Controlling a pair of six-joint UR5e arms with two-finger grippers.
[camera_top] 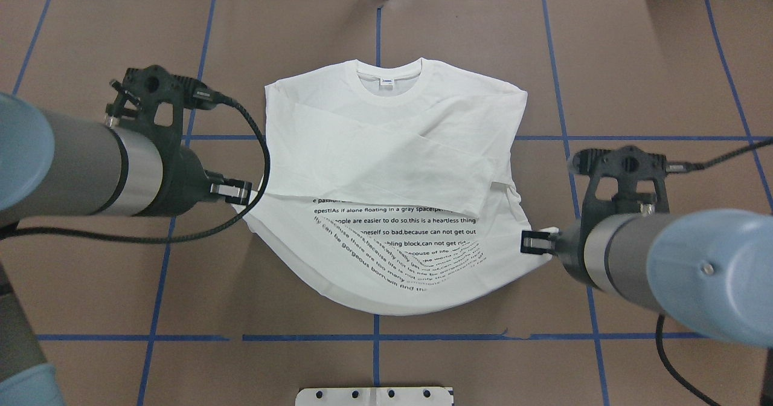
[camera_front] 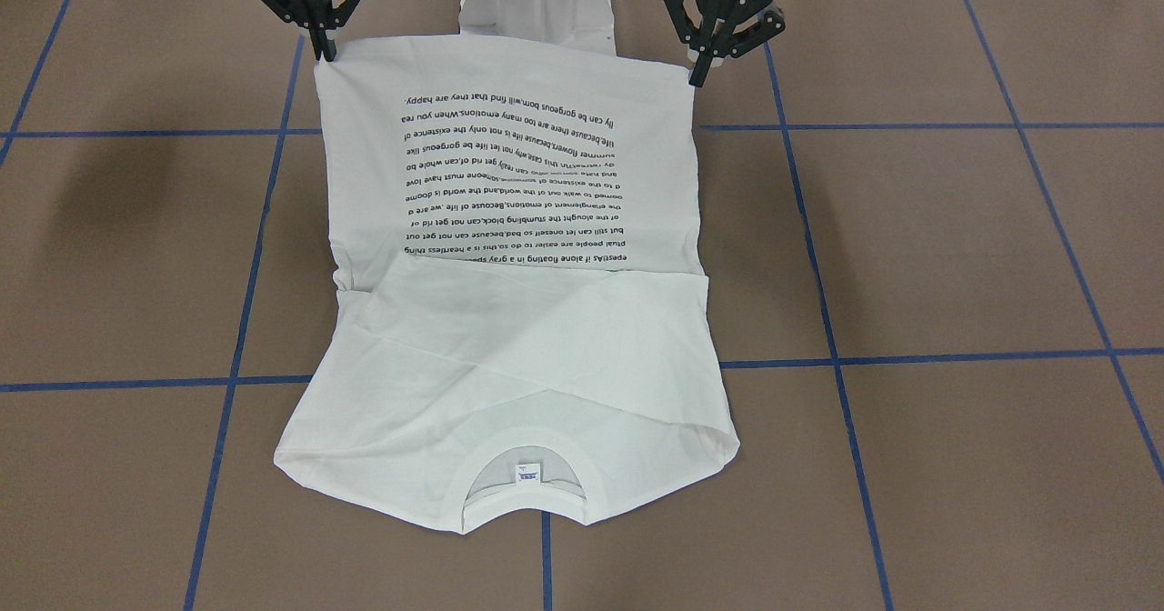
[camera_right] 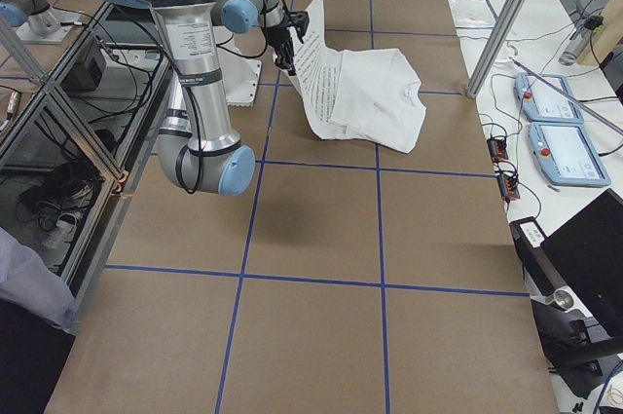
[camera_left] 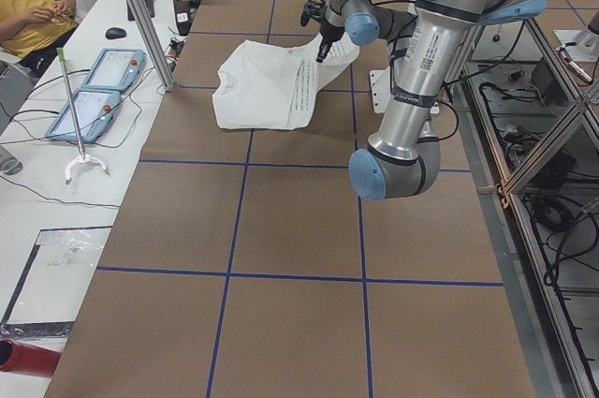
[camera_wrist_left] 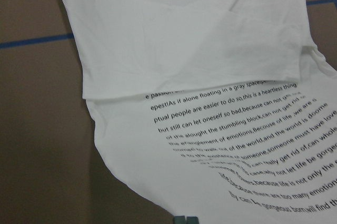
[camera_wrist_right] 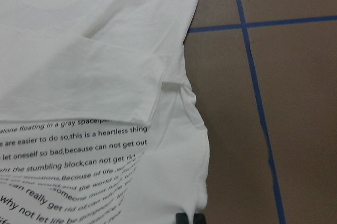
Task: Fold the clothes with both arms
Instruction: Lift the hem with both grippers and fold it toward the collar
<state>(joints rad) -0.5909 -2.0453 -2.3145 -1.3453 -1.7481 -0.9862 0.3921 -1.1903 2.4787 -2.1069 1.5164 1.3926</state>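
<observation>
White T-shirt (camera_front: 509, 338) lying centre frame on brown table (camera_front: 955, 256), collar (camera_front: 527, 479) end resting flat at bottom. Left gripper (camera_front: 698, 73), upper right, clamping one hem corner; right gripper (camera_front: 325, 50), upper left, pinching other corner. Printed hem end hanging raised between them.

brown table surface (camera_front: 955, 247) carries a blue tape grid (camera_front: 909, 357). white pedestal base (camera_front: 538, 2) sits at the robot-side edge.

White T-shirt (camera_top: 392, 152) bears black printed lines; brown table (camera_top: 634, 61) carries blue grid.
</observation>
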